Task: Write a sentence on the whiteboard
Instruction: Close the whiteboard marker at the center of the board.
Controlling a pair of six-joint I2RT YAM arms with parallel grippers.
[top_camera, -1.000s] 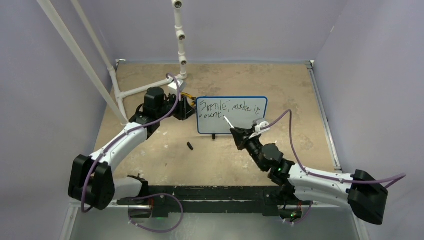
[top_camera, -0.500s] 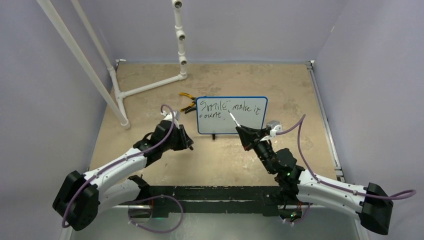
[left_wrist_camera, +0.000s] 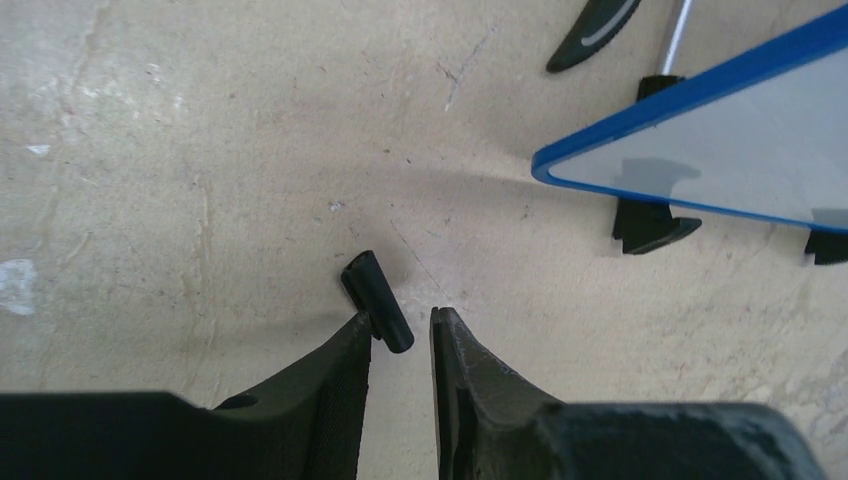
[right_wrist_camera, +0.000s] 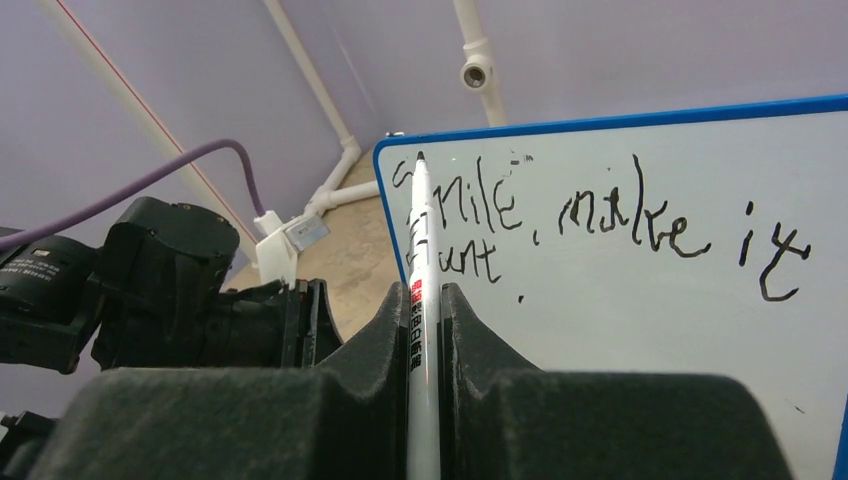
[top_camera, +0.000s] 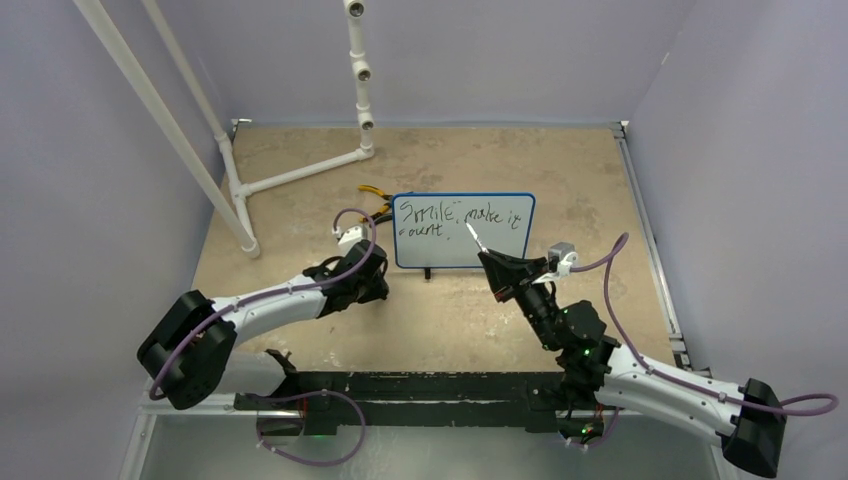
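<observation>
Spreading across the whole view is the speckled beige tabletop (top_camera: 560,180), with a white plastic pipe frame (top_camera: 300,172) standing at its far left. Upright at the middle of the table on two small black feet, we have the small rectangular whiteboard with the thin blue frame (top_camera: 495,250), its face turned toward the arms. Reaching in from the near right, the right gripper (right_wrist_camera: 424,295) has its jaws clamped tight on a slim white marker pen with a black tip (right_wrist_camera: 420,230). That tip points up at the board's face, though whether it touches the surface is impossible to tell. Low on the left, the left gripper (left_wrist_camera: 403,325) hangs just above the table in front of the board's left corner, jaws a narrow gap apart and gripping nothing. On the board, the thin black handwritten sentence (right_wrist_camera: 640,225) runs in two lines, "Smile, make it" over "count". Behind the board's left edge lie yellow-handled pliers (top_camera: 372,191). Smallest of all, a short black cylindrical cap (left_wrist_camera: 377,300) lies on the table, its near end right at the mouth of the left fingers.
</observation>
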